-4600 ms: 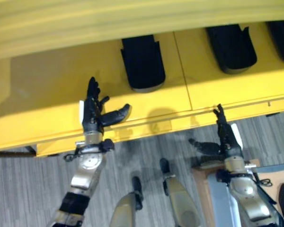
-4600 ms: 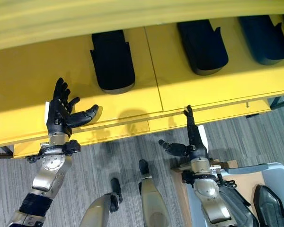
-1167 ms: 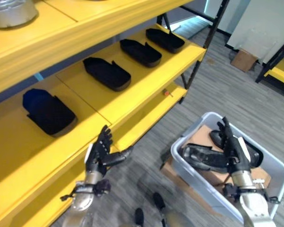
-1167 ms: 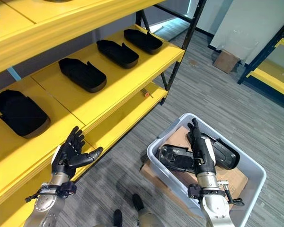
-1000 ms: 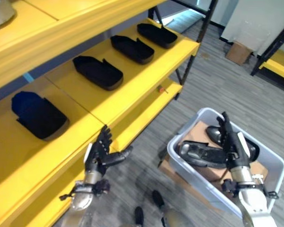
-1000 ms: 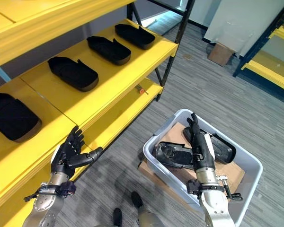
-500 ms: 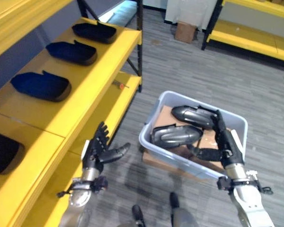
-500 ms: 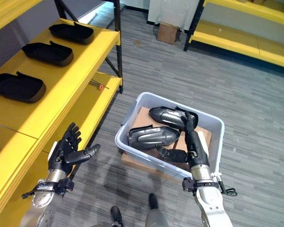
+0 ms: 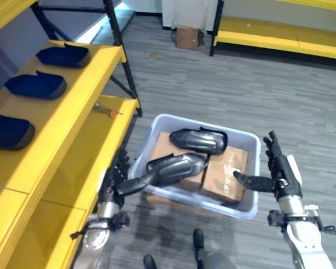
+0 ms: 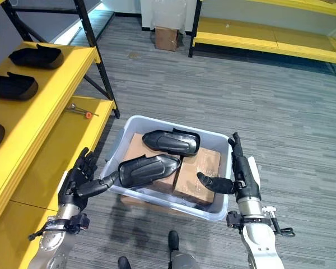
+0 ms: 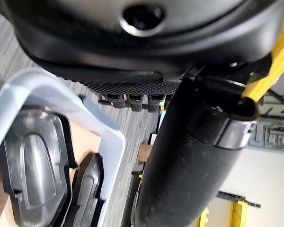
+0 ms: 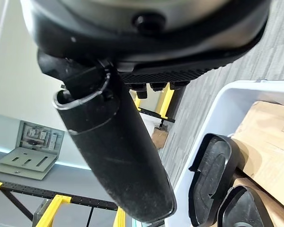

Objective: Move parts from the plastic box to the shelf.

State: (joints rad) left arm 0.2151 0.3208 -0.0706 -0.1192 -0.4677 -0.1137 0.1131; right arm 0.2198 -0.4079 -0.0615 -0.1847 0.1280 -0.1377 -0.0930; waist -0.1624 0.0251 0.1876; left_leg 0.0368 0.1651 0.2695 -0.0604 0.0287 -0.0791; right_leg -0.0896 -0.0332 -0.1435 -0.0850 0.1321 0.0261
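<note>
A light grey plastic box (image 10: 157,203) stands on the floor between my hands. Two black moulded parts lie in it on cardboard: one at the back (image 10: 171,142), one nearer the left wall (image 10: 148,168). My left hand (image 10: 75,188) is open just left of the box, thumb stretched toward its wall. My right hand (image 10: 242,176) is open at the box's right rim, thumb reaching in over the cardboard. The yellow shelf (image 10: 39,112) runs along the left and holds several black parts (image 10: 11,86). The right wrist view looks past the thumb at the parts (image 12: 213,170) in the box.
A red-handled screwdriver (image 10: 78,110) lies on the lower shelf board. A black shelf post (image 10: 98,61) stands behind the box. A small cardboard box (image 10: 167,38) and another yellow rack (image 10: 269,33) are at the far side. Grey floor surrounds the box.
The camera has swung right, away from the shelf, bringing the box to the middle. My right hand, earlier above the box, now sits at its right rim. Both hands stay open.
</note>
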